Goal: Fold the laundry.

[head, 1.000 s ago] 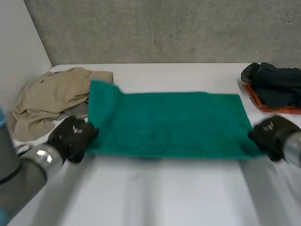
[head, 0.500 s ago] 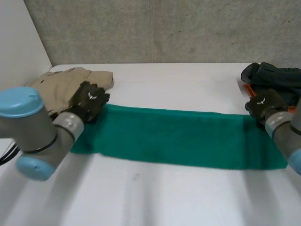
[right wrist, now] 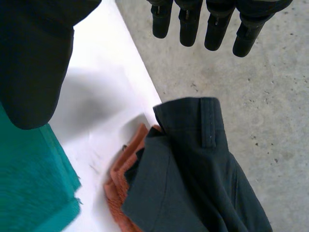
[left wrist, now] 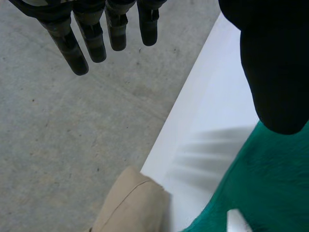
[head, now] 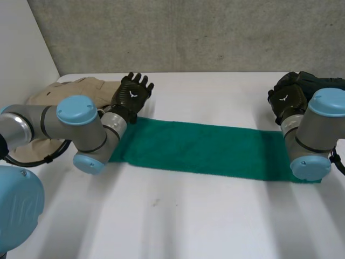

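Observation:
A green towel (head: 215, 151) lies on the white table (head: 178, 226) as a long narrow strip, doubled over lengthwise. My left hand (head: 132, 93) hovers just beyond the strip's far left corner with its fingers spread and holds nothing. In the left wrist view the straight fingers (left wrist: 72, 43) and the thumb stand apart above the towel's (left wrist: 260, 193) end. My right hand (head: 288, 100) hangs over the far right corner. Its fingers (right wrist: 212, 24) are straight and empty, with the towel's corner (right wrist: 29, 193) below the thumb.
A tan garment (head: 59, 102) is heaped at the back left, close beside my left forearm. A dark garment (head: 323, 89) lies on an orange cloth (right wrist: 123, 193) at the back right, just past my right hand. A concrete wall closes the table's far edge.
Both hands carried the towel's near edge over to the far edge, halving its width. They then let go, opened and rose off the cloth.

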